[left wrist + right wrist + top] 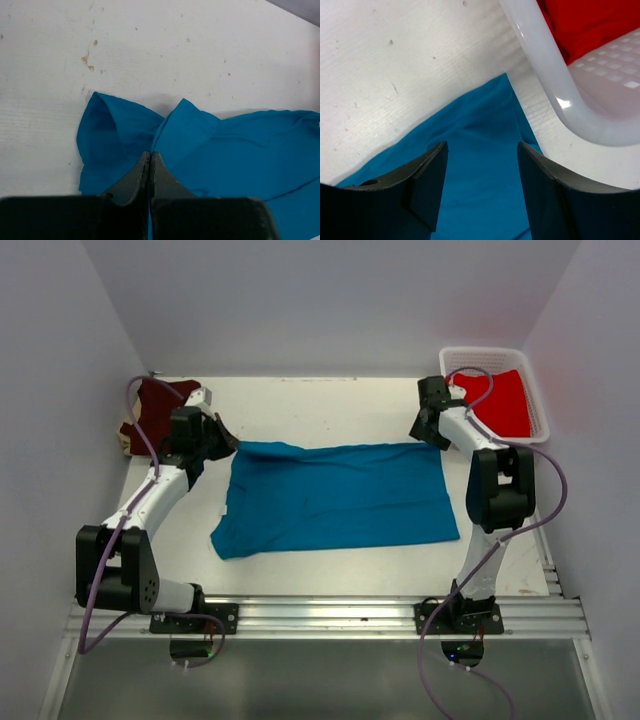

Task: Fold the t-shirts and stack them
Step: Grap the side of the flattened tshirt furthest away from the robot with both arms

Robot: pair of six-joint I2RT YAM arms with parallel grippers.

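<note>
While the basket holds a red shirt, I see my left gripper pinching the teal shirt on the white table, right gripper gaping.

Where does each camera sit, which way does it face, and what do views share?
Top external: above and behind the arms, looking down on the table; both arms show.
Left wrist: on the left arm, facing down past the left gripper, shut on the teal-blue t-shirt.
Right wrist: on the right arm, facing down past the open right gripper at that shirt's corner, beside the basket.
Shared: the teal-blue t-shirt in all three; the basket in top and right wrist.
</note>
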